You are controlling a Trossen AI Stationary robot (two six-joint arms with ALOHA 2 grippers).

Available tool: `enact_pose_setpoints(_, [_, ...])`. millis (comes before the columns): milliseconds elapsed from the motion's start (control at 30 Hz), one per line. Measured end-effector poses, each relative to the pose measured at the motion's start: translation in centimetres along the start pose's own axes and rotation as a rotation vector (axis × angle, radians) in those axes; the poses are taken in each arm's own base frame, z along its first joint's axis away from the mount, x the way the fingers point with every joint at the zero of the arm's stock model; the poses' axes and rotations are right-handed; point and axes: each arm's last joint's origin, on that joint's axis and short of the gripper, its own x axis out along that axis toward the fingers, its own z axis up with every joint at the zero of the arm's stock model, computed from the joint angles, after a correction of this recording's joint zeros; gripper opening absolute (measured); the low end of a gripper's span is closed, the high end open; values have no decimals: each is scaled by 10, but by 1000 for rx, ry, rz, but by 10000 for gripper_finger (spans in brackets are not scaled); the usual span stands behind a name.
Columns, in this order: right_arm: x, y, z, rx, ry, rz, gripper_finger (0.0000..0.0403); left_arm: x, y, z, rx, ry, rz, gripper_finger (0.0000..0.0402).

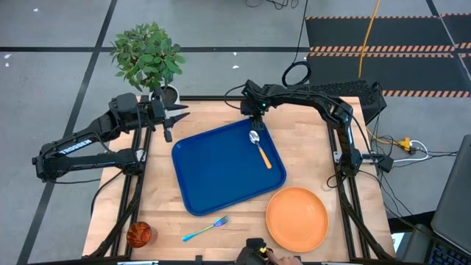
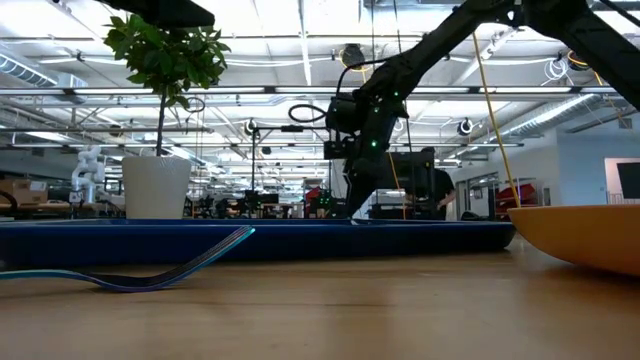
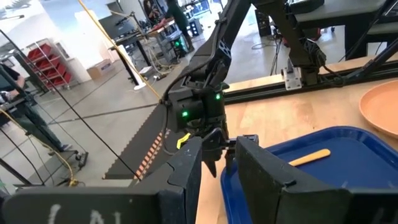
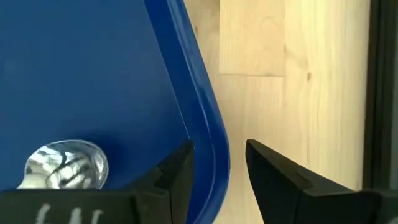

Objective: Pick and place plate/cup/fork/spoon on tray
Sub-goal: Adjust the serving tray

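Note:
The dark blue tray (image 1: 224, 165) lies in the middle of the table. The spoon (image 1: 259, 147) lies flat on the tray near its far right corner, silver bowl (image 4: 65, 165) toward the far edge. My right gripper (image 1: 255, 118) is open and empty above that corner, and the tray's rim (image 4: 208, 124) shows between its fingers. The orange plate (image 1: 296, 218) lies on the table near the right front. The fork (image 1: 206, 229) and the red-brown cup (image 1: 139, 234) rest on the table near the front edge. My left gripper (image 1: 173, 114) is open and empty at the far left.
A potted plant (image 1: 147, 59) in a white pot stands at the far left corner, right behind my left gripper. A small dark device (image 1: 257, 254) sits at the near edge. Bare wood lies between the tray and the near edge.

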Motion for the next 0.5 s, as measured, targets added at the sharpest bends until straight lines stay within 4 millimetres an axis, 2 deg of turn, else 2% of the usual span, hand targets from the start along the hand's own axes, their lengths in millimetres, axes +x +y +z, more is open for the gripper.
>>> enact_pose_setpoints(500, [21,-5,-8,69,36,15,139,0,0,-1,-3,11,-3,104])
